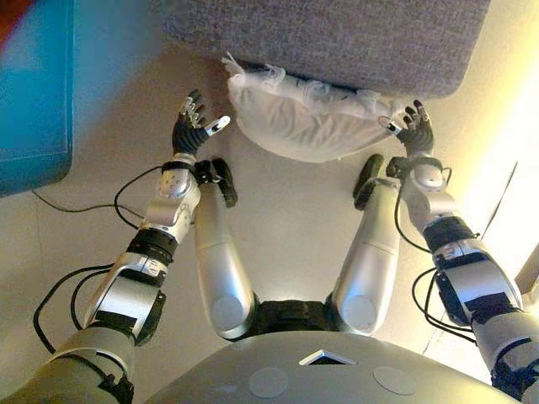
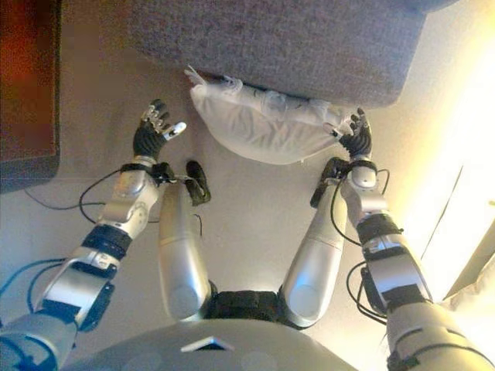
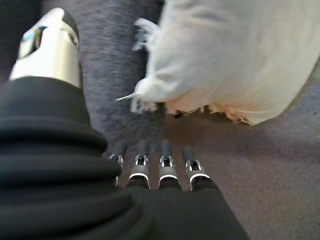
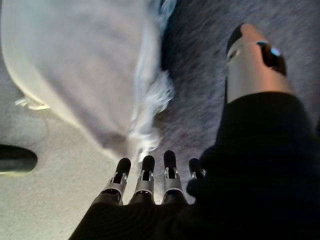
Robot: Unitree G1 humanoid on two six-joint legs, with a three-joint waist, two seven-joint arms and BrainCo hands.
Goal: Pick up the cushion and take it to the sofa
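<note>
A white cushion (image 1: 312, 122) with fringed edges lies against the front edge of the grey sofa (image 1: 337, 34). I cannot tell whether it rests on the seat or against the sofa's front. My left hand (image 1: 195, 126) is open with straight fingers, a short gap to the left of the cushion's left corner. My right hand (image 1: 413, 126) is open right at the cushion's right corner. The left wrist view shows the cushion (image 3: 235, 60) past the straight fingers (image 3: 165, 165), untouched. The right wrist view shows the cushion (image 4: 75, 65) close beside the fingers (image 4: 147, 175).
A flat blue-topped piece of furniture (image 1: 34, 93) stands at the left. Beige floor (image 1: 286, 210) lies between me and the sofa. A bright pale surface (image 1: 505, 168) runs along the right side.
</note>
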